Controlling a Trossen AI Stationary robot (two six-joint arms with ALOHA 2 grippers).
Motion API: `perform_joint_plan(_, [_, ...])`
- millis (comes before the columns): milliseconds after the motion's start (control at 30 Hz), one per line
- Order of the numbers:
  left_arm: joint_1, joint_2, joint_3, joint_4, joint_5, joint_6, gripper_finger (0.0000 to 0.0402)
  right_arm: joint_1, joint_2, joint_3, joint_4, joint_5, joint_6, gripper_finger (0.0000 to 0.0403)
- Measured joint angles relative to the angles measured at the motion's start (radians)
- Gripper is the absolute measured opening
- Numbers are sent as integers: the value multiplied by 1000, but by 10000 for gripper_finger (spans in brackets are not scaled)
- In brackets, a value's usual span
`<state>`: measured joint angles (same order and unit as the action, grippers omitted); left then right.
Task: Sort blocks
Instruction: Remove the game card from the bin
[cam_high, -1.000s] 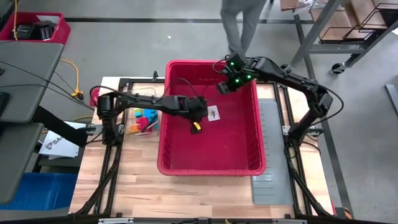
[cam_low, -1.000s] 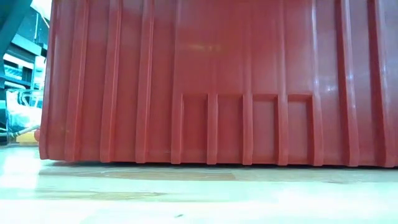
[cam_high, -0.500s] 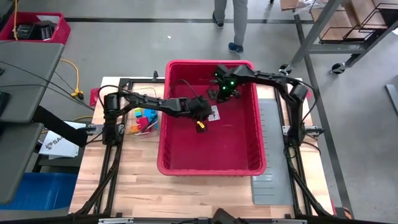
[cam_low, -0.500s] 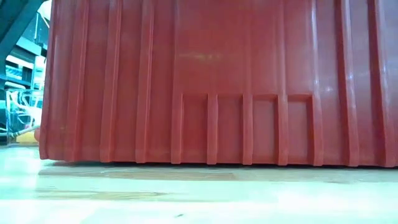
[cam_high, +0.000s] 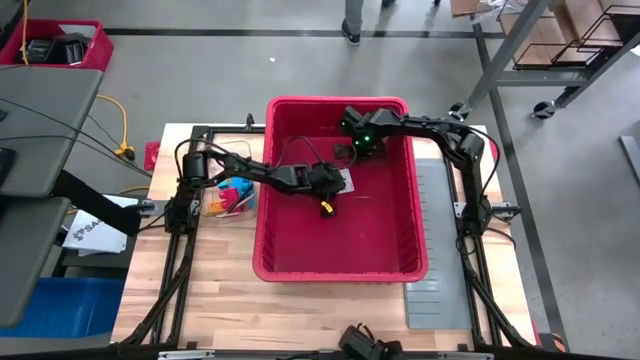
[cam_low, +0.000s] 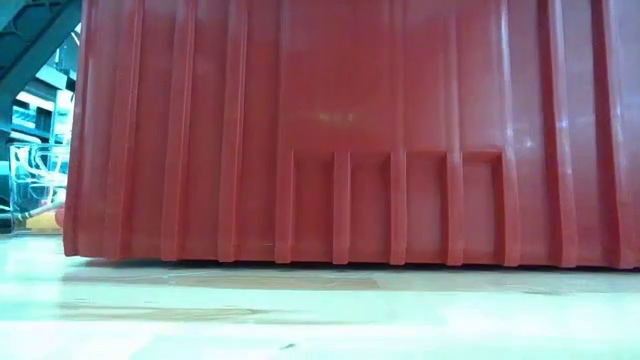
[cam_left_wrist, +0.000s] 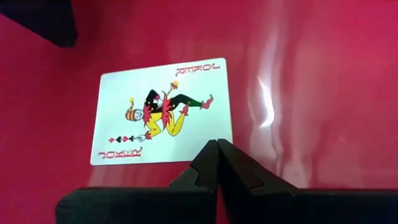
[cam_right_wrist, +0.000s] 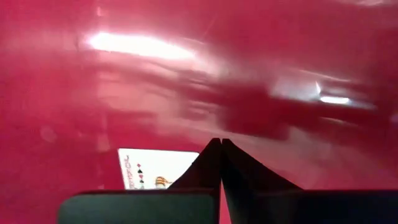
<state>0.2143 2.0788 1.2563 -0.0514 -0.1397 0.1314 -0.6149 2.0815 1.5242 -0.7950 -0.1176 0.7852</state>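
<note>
Both arms are reaching into the red bin on the table. The left gripper is hanging low over the bin floor near its middle, fingers pressed together and holding nothing; in its wrist view the closed fingertips are pointing at a joker card lying face up on the red floor. The right gripper is sitting nearer the bin's far wall, its fingers also together and empty, with the same card showing just past them (only a corner is visible in the right wrist view). The blocks are lying in a small clear container on the table just outside the bin's left wall, beside the left arm's base. A grey divider sheet is lying along the bin's right side.
</note>
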Motion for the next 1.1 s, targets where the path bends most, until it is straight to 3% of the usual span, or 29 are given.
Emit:
perform_joint_plan(200, [0,27,3,37,-24,0,0,-21,0,0,24,-20,25,0])
perform_joint_plan(500, [0,45,6,1,34,-49,0,-7,45,0,83,-110,76,0])
perform_joint_plan(633, [1,44,8,-10,40,-50,0,3,71,3,85,-93,98,0])
perform_joint_plan(867, [1,45,8,-27,54,-50,0,-23,45,0,-13,-56,-104,4])
perform_joint_plan(967, [1,45,7,-25,59,-50,0,-42,31,-2,-71,-40,-193,26])
perform_joint_plan(1100, [1,45,6,-24,57,-50,0,-49,27,-2,-86,-100,-265,88])
